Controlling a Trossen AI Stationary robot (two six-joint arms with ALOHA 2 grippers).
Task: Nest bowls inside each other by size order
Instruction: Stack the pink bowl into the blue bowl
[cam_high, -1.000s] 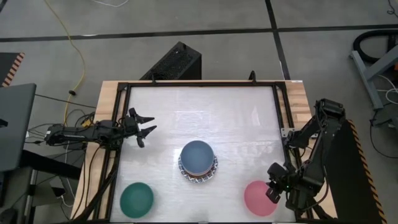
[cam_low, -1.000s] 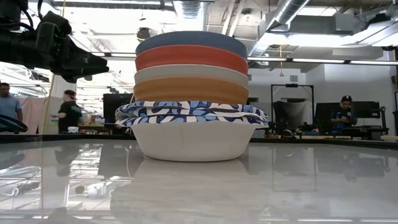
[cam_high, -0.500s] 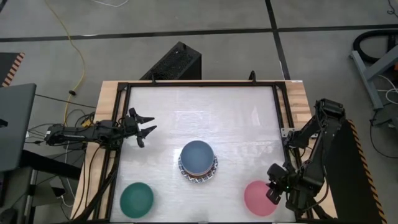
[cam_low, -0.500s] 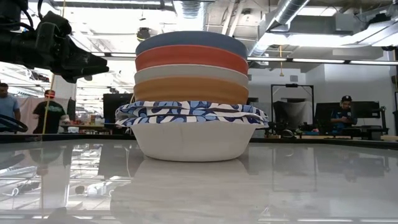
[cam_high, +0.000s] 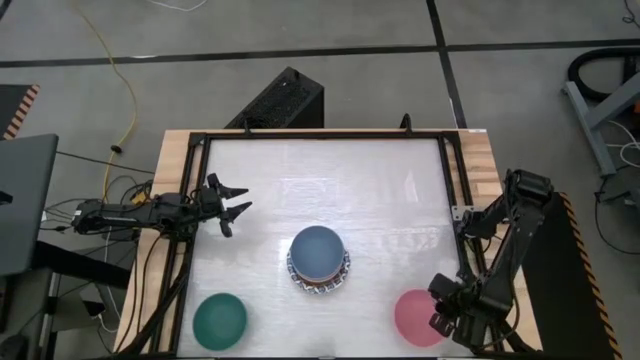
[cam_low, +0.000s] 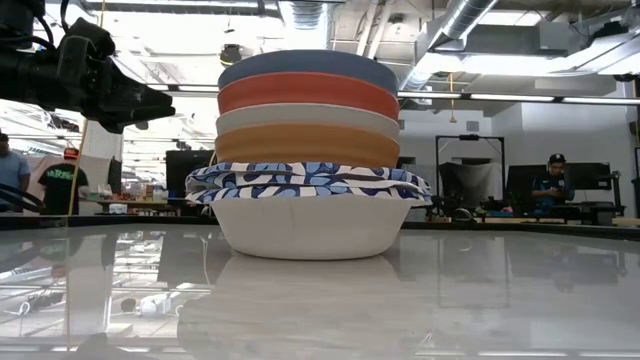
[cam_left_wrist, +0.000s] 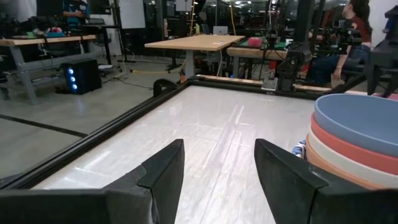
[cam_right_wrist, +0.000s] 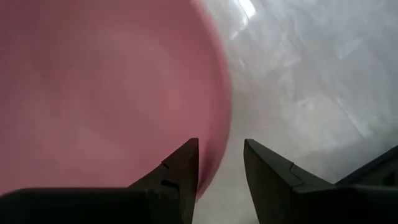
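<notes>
A stack of bowls (cam_high: 319, 257) stands mid-table, its cream bottom bowl (cam_low: 315, 228) on the table. Above it are blue-and-white patterned bowls (cam_low: 310, 180), an orange, a pale, a red and a slate-blue bowl (cam_low: 305, 65). A dark green bowl (cam_high: 220, 320) sits near left and a pink bowl (cam_high: 416, 318) near right. My right gripper (cam_high: 438, 311) is open at the pink bowl's right rim (cam_right_wrist: 219, 124), one finger over the inside and one outside. My left gripper (cam_high: 237, 203) is open and empty, above the table left of the stack.
A black frame (cam_high: 320, 134) runs around the white tabletop. There is bare table behind the stack and between the stack and the two single bowls. People stand in the room beyond the table (cam_low: 552, 180).
My right gripper has moved a little toward the table's near edge, staying at the pink bowl's right rim. The bowls have not moved.
</notes>
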